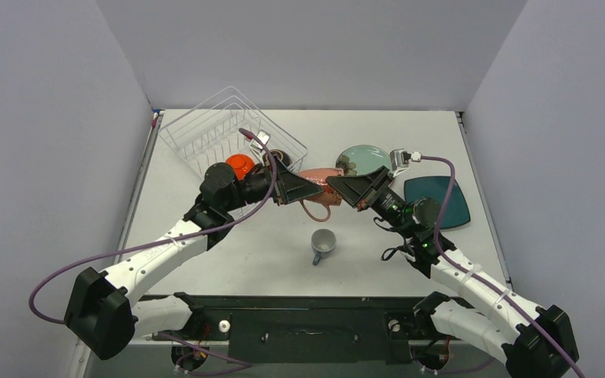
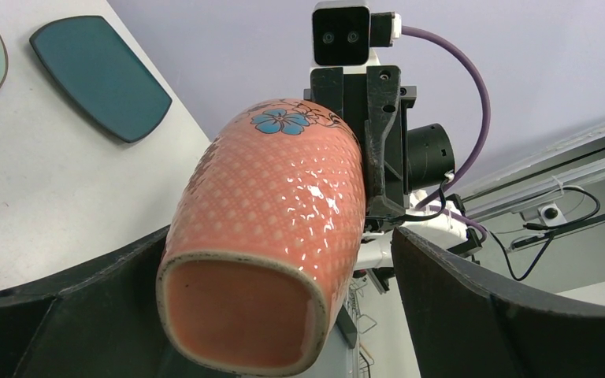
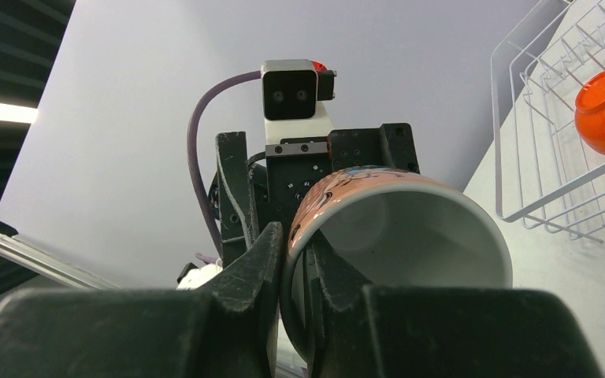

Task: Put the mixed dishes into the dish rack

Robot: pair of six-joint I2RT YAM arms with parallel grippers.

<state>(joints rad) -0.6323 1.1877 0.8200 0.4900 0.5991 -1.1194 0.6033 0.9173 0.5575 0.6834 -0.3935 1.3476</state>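
Right gripper (image 3: 295, 248) is clamped on the rim wall of the pink mug (image 1: 321, 176), holding it on its side above the table (image 1: 378, 268), near the dish rack (image 1: 205, 130). Left gripper (image 2: 277, 252) stands wide open, fingers flanking the mug's base.

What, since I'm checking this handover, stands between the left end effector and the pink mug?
Nothing visible. The left end effector's open fingers flank the pink mug's base, and the right end effector pinches its rim at the far end.

White table (image 1: 362, 276), grey walls (image 1: 307, 47) — three sides
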